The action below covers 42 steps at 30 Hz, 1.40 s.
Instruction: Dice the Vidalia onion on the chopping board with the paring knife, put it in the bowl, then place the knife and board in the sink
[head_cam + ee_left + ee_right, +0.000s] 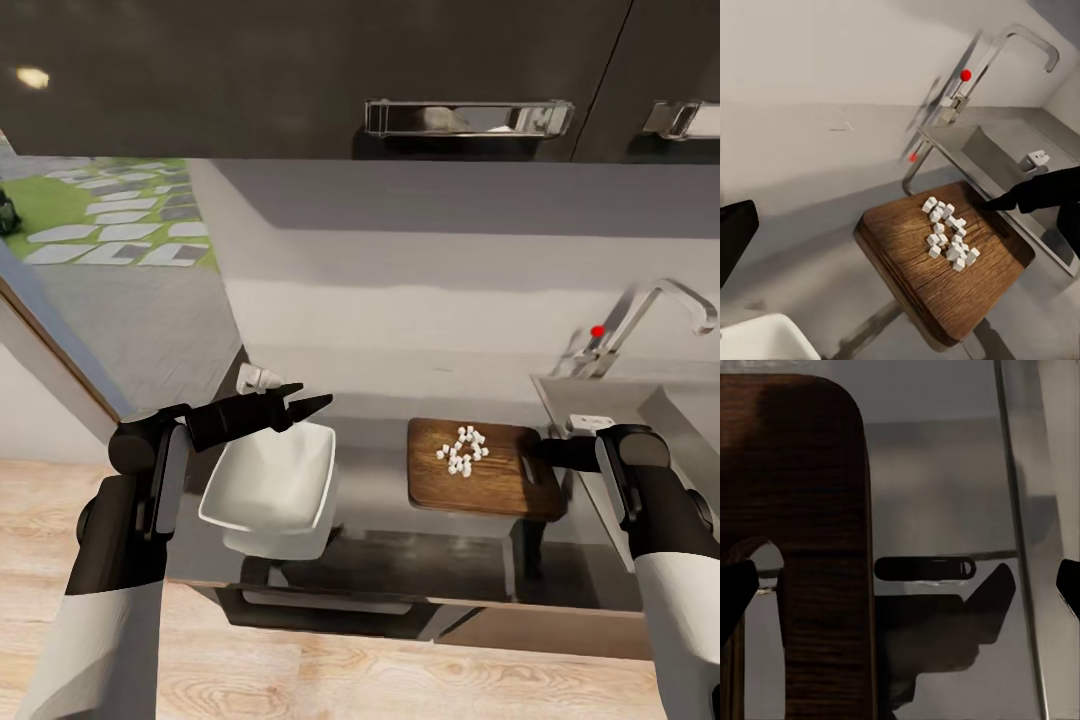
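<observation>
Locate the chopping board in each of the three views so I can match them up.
Head view: the board lies on the countertop right of centre, between the bowl and the sink, with onion dice on it.
Left wrist view: lower centre, dice on top.
Right wrist view: along the left side, handle slot showing.
Shared landmark: the board's rounded corner, in all three.

The scene is viewed from above by the head camera, angled down at the surface (380, 500) and both arms. From beside the left claw (300, 408), the chopping board (945, 262) and tap (1020, 45) are seen obliquely. The board's handle end (802, 547) is seen very closely from the right wrist. The chopping board is shared by all three views.
</observation>
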{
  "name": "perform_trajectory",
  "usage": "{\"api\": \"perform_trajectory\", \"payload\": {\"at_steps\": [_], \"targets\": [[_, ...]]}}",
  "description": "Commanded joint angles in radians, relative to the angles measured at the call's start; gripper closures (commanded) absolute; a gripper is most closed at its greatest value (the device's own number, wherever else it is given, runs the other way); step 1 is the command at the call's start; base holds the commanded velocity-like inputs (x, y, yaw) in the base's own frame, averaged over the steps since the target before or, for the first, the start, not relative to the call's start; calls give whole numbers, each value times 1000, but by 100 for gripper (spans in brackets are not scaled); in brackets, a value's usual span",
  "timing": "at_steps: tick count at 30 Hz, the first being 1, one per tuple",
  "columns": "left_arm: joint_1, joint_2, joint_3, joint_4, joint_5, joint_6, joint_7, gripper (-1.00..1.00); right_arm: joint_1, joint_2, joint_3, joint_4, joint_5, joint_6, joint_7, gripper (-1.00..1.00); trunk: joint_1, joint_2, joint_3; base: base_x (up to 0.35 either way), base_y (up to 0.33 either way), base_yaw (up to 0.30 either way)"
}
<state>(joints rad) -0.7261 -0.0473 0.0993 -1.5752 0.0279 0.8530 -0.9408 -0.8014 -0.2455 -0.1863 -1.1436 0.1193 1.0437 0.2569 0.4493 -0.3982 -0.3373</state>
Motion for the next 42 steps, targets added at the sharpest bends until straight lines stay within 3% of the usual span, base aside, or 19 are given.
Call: {"api": "perform_trajectory", "payload": {"at_steps": [1, 42], "targets": [[-1, -1, 2, 0, 3, 9, -3, -100, -1, 0, -1, -1, 11, 4, 10, -100, 1, -2, -2, 89, 0, 0], [-1, -1, 2, 0, 3, 9, -3, -100, -1, 0, -1, -1, 10, 4, 10, -100, 1, -2, -6, 2, 0, 11]]}}
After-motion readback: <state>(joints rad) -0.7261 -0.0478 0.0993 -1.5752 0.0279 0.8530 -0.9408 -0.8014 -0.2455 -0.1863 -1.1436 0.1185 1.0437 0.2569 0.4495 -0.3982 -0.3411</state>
